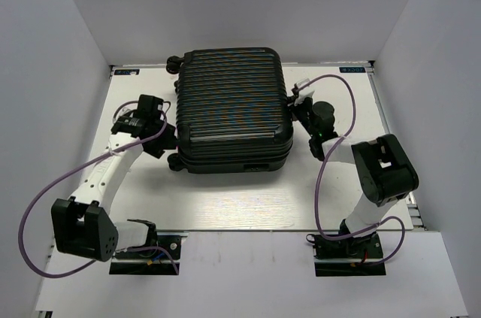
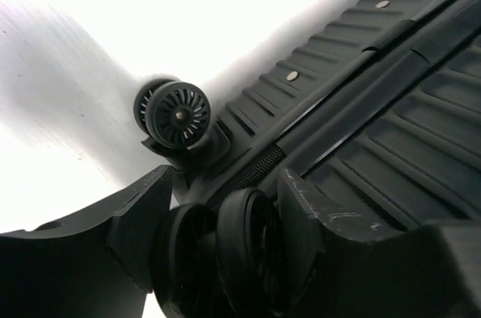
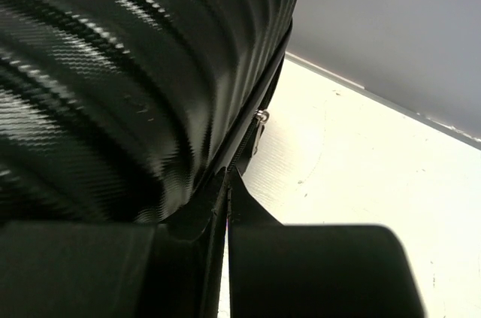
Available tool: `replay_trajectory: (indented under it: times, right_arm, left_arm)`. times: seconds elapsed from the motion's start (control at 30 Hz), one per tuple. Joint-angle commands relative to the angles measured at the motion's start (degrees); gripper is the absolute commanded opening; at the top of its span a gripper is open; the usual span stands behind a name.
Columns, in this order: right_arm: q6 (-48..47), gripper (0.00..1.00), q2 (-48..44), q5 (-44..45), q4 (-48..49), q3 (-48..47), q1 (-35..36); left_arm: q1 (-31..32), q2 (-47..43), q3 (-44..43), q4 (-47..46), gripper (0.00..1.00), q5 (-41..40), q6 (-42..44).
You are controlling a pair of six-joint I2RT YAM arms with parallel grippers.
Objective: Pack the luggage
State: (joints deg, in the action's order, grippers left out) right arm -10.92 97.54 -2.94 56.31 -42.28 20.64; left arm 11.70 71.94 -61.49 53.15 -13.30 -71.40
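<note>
Blk luggage [image 1: 233,111], corner lbls [image 1: 352,69] illegible

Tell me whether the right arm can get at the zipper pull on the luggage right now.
Probably yes. The right claw, shut, sits at the luggage seam, and the zipper pull hangs just ahead of its tips with nothing between. It would have to open first.

We see the black ribbed suitcase [image 1: 233,107], black spoked wheels [image 2: 240,250] between our black left fingers [image 2: 83,273], white table [image 1: 225,209].
</note>
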Motion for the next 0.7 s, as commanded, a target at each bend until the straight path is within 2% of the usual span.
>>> replay_trajectory:
  times: [0.0,0.07,0.13,0.2,0.27,0.3,0.33,0.47,0.5,0.67]
  right_arm:
    - [-0.2,0.0,-2.6,0.4,2.9,0.9,1.2]
    - [-0.3,0.0,-2.8,0.7,2.8,1.5,1.3]
    - [-0.5,0.0,-3.1,1.2,2.5,1.8,1.6]
    - [-0.9,0.0,-3.6,1.5,1.7,1.9,1.8]
    - [-0.9,0.0,-3.8,2.1,1.3,2.0,2.2]
    - [-1.0,0.0,-3.9,2.6,1.3,2.1,2.1]
    - [-1.3,0.0,-3.8,2.7,1.2,2.1,2.4]
    - [-2.4,0.0,-4.1,5.5,0.8,2.4,3.0]
    - [-2.5,0.0,-3.8,6.4,0.7,2.5,3.1]
    - [-2.8,0.0,-3.8,8.6,1.8,3.3,3.4]
  left_arm:
    - [3.8,-1.0,-0.8,-4.4,0.33,4.7,-1.9]
    - [4.8,-2.5,-0.3,-3.9,0.2,3.6,-2.3]
    - [5.2,-3.5,1.0,-4.5,0.2,3.7,-3.5]
    - [6.7,-5.8,1.6,-4.0,0.57,3.5,-4.7]
    - [7.9,-8.0,1.1,-2.4,0.7,1.4,-5.2]
    - [7.9,-9.4,1.0,0.7,0.89,0.8,-6.0]
    - [7.9,-10.2,0.6,1.8,1.0,0.1,-6.6]
    - [8.8,-15.8,2.1,4.1,1.0,-3.6,-10.5]
    - [9.7,-17.7,2.4,5.5,1.0,-3.9,-13.8]
    - [14.0,-17.1,4.5,4.3,1.0,-6.7,-17.3]
